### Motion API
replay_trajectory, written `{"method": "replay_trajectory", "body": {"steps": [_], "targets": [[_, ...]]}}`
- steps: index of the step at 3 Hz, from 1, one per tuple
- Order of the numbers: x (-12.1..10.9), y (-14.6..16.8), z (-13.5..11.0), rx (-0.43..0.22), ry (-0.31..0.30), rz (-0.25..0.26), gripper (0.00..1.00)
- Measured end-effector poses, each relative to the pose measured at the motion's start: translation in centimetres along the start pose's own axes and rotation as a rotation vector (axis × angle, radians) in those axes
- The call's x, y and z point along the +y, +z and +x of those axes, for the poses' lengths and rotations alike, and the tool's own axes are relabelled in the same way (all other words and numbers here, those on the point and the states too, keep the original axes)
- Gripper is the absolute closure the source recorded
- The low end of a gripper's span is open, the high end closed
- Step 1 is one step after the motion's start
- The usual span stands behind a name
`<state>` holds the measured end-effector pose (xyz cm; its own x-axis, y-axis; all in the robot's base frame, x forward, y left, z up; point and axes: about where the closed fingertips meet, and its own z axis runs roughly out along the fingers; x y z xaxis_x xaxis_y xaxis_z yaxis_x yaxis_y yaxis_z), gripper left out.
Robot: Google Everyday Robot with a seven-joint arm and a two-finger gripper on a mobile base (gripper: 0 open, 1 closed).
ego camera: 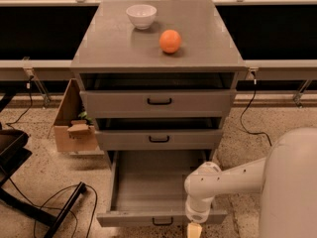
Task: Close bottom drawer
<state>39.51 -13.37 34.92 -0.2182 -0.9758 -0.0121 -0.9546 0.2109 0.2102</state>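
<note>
The bottom drawer (143, 192) stands pulled far out at the lower centre of the frame, under the grey cabinet (119, 48). The gripper (194, 230) hangs at the bottom edge, just in front of the drawer's front panel and right of its black handle (162, 222) — spread or pressed together, I cannot tell.

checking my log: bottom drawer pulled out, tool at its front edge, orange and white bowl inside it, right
No: camera view shows the orange and white bowl on the cabinet top, not inside. The bottom drawer is pulled out, tool at its front edge.
</note>
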Motion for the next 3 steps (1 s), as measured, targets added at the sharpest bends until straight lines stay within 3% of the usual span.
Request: {"method": "replay_trajectory", "body": {"steps": [1, 3], "targets": [[0.38, 2.78, 0.37, -0.002, -0.005, -0.030, 0.00], [0.77, 3.74, 0.46, -0.033, 0.016, -0.060, 0.00]]}}
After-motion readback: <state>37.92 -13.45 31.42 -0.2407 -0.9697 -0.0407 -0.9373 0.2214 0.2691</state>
